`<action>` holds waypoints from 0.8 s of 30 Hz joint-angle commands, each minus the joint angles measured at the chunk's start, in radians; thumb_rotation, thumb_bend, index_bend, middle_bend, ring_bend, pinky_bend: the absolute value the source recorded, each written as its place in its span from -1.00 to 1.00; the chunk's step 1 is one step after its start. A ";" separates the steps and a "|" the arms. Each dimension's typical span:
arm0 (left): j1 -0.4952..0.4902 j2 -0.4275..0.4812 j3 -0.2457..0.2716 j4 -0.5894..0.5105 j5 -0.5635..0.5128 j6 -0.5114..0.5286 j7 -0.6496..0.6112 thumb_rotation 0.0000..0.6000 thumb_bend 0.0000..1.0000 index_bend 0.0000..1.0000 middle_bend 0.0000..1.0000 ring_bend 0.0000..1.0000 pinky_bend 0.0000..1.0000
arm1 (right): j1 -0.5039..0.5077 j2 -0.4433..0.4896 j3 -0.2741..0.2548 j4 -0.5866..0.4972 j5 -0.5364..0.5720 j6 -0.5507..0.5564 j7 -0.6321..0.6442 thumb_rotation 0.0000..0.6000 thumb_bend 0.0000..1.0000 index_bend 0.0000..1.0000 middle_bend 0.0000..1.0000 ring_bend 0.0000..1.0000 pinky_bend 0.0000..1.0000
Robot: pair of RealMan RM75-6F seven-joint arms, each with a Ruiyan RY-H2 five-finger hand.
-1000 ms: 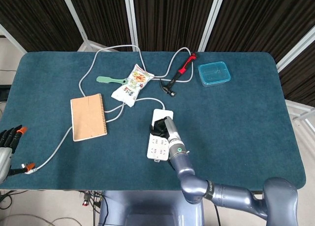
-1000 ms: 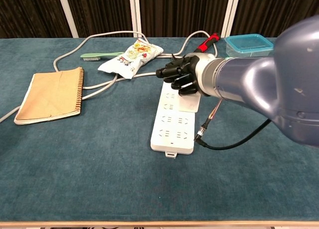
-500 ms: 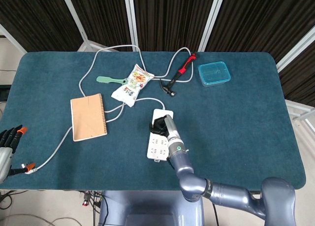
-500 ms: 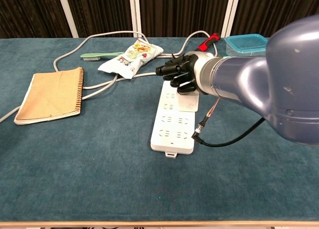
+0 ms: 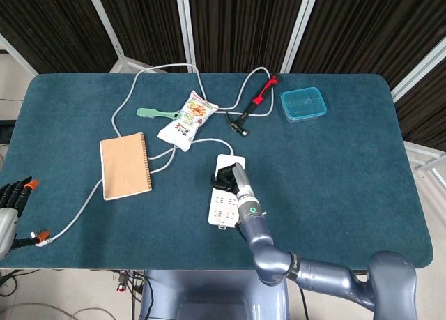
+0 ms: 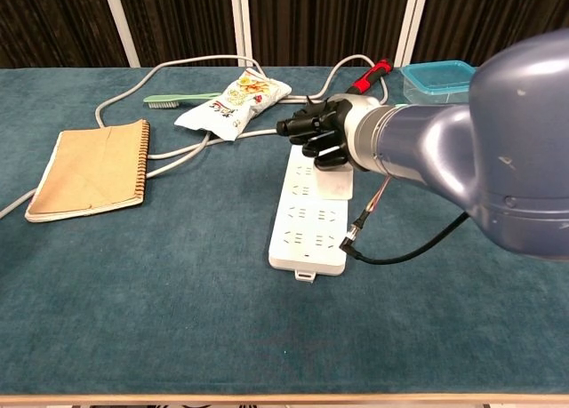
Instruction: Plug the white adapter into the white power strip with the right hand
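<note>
At the near centre of the table (image 6: 133, 328), the white power strip (image 6: 307, 226) lies flat, its near socket rows exposed. It is rigid moulded plastic, light enough to slide on the cloth under a sideways push; insertion force should therefore run straight down. Over its far end, the right hand (image 6: 317, 134) sits with its fingers curled downward. The white adapter (image 6: 336, 184) shows as a flat white block beneath the palm, resting on the strip. Whether the fingers actually clamp it cannot be determined. The adapter is probably hard, smooth and slippery; grip its opposite side faces. The left hand (image 5: 12, 194) waits at the table edge, fingers loosely together, holding nothing.
</note>
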 commanded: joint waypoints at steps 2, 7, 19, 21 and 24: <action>0.000 0.000 0.000 0.000 0.000 0.001 -0.001 1.00 -1.00 -1.00 -1.00 -1.00 -1.00 | 0.000 0.000 0.004 0.004 0.007 -0.001 0.000 1.00 0.16 1.00 0.74 0.72 0.54; 0.000 0.001 0.000 0.000 0.000 0.000 -0.001 1.00 -1.00 -1.00 -1.00 -1.00 -1.00 | 0.001 0.001 0.007 0.010 0.014 -0.003 -0.003 1.00 0.16 1.00 0.74 0.72 0.54; 0.002 0.001 0.000 0.000 -0.001 0.003 -0.001 1.00 -1.00 -1.00 -1.00 -1.00 -1.00 | 0.004 0.050 0.026 -0.086 -0.066 0.048 -0.030 1.00 0.16 0.89 0.71 0.61 0.27; 0.003 0.001 0.000 -0.001 -0.001 0.005 0.000 1.00 -1.00 -1.00 -1.00 -1.00 -1.00 | 0.002 0.082 0.021 -0.128 -0.112 0.081 -0.057 1.00 0.16 0.68 0.57 0.41 0.03; 0.004 0.001 0.000 0.000 -0.001 0.008 0.000 1.00 -1.00 -1.00 -1.00 -1.00 -1.00 | -0.018 0.150 -0.012 -0.197 -0.199 0.119 -0.110 1.00 0.16 0.14 0.08 -0.02 -0.36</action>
